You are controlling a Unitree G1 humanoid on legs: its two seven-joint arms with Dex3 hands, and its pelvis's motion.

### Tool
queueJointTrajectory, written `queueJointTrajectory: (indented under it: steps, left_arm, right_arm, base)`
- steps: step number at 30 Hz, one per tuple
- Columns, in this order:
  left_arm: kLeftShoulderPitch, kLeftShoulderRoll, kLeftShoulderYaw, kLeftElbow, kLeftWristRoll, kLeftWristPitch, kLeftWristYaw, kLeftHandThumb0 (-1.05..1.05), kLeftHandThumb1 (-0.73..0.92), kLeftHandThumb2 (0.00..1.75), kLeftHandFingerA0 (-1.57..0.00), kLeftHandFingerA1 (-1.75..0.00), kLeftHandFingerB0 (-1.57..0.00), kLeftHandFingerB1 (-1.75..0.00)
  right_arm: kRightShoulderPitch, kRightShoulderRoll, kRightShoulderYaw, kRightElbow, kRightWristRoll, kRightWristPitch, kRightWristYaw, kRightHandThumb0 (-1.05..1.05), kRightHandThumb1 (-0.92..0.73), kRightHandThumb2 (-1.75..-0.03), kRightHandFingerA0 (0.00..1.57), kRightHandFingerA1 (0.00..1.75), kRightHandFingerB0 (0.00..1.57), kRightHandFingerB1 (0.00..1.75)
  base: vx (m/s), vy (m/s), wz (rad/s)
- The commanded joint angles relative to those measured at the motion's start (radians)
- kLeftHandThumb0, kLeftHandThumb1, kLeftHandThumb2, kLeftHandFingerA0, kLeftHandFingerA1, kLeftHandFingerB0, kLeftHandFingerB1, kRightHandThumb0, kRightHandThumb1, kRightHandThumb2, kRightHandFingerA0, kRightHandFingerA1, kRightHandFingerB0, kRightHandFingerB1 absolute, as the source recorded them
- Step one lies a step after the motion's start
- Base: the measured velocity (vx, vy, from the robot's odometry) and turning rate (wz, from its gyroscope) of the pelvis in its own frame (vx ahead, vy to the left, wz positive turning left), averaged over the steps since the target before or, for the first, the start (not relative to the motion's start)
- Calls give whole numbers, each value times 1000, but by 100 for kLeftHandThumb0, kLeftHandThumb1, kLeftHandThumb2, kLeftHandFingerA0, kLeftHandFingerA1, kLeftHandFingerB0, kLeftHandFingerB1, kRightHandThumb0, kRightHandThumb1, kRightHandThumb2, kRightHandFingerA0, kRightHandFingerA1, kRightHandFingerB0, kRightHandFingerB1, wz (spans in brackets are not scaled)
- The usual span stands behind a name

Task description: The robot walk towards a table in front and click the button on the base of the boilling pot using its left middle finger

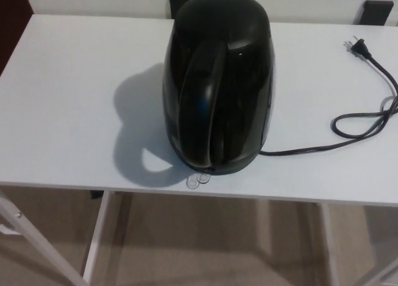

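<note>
Pot facing: I saw the boiling pot (217,87) upright on the table (68,112), handle (202,99) toward me.
Look: glossy black; clear button (198,181) at base.
Fingers: neither hand showed, so I couldn't tell.

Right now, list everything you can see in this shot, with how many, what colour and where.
kettle: one, black, near the table's front edge, handle toward the camera
button: one clear tab at the kettle's base, front edge
power cord: one, black, running right from the kettle, looped, plug lying unplugged on the table
table: one, white, filling most of the view
dark blocks: two, behind the table's far edge
floor: beige, under the table
robot hands: none in view
</note>
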Motion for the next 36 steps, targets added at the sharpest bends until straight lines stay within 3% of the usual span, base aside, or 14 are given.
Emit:
queueJointTrajectory:
  steps: [1,8,13,15,16,17,18,19,20,21,25,33,34,36]
  left_arm:
    - [-7,22,-6,-7,23,-3,1,-4,63,57,-50,-55,-43,-45]
    - [1,22,-9,-17,31,-16,3,-5,60,56,-50,-55,-44,-45]
    - [73,42,-111,-192,126,-120,-3,-22,51,54,-44,-49,-39,-39]
    - [127,69,-180,-330,224,-237,28,-44,41,68,-35,-49,-32,-44]
    - [148,85,-206,-404,271,-258,48,-48,41,70,-37,-50,-32,-45]
    - [154,95,-220,-434,302,-287,64,-48,41,70,-37,-50,-32,-45]
    - [156,112,-244,-468,365,-345,97,-50,52,56,-43,-42,-38,-36]
    - [153,130,-272,-525,432,-380,112,-64,47,81,-36,-51,-30,-46]
    - [147,142,-292,-561,473,-407,120,-64,63,59,-38,-39,-33,-34]
    - [135,156,-314,-603,514,-427,119,-67,67,61,-34,-36,-30,-31]
    - [68,179,-381,-739,656,-466,136,-77,77,63,-34,-36,-32,-32]
    - [-121,183,-494,-829,778,-459,90,-83,79,65,-29,-35,-27,-30]
    - [-168,169,-513,-825,784,-457,83,-85,77,64,-33,-35,-30,-31]
    - [-218,164,-538,-802,827,-464,115,-88,78,64,-35,-34,-32,-33]
  right_arm:
    - [-8,-7,-2,4,-4,17,-1,-32,-64,-60,72,48,37,35]
    - [-15,-8,3,9,-11,14,-1,-33,-62,-59,73,48,37,36]
    - [-22,-7,1,20,-6,8,7,-34,-62,-59,71,47,37,35]
    - [-21,-5,5,15,-8,12,6,-42,-53,-75,65,56,33,44]
    - [-25,-5,9,12,-14,15,0,-33,-63,-59,71,47,38,35]
    - [-26,-6,9,11,-15,11,-1,-33,-63,-59,71,47,38,35]
    - [-26,-4,8,6,-10,17,3,-42,-52,-74,65,56,33,44]
    - [-27,-6,10,2,-12,22,3,-43,-52,-75,65,56,33,44]
    - [-28,-5,10,1,-12,24,4,-43,-52,-75,64,56,33,44]
    - [-31,-3,10,2,-10,27,4,-33,-63,-59,71,47,38,35]
    - [-38,5,7,5,1,31,10,-32,-64,-59,72,48,38,35]
    - [-48,-3,17,-6,-14,37,4,-33,-65,-59,69,46,38,35]
    - [-54,-5,19,-4,-18,37,2,-41,-54,-76,63,56,34,45]
    - [-59,-3,16,2,-10,37,9,-40,-55,-75,63,55,35,45]
  base:
    - [0,0,0]
    - [0,0,0]
    - [0,0,0]
    - [0,0,0]
    - [0,0,0]
    - [0,0,0]
    - [0,0,0]
    - [0,0,0]
    - [0,0,0]
    - [0,0,0]
    - [0,0,0]
    - [0,0,0]
    - [0,0,0]
    - [0,0,0]
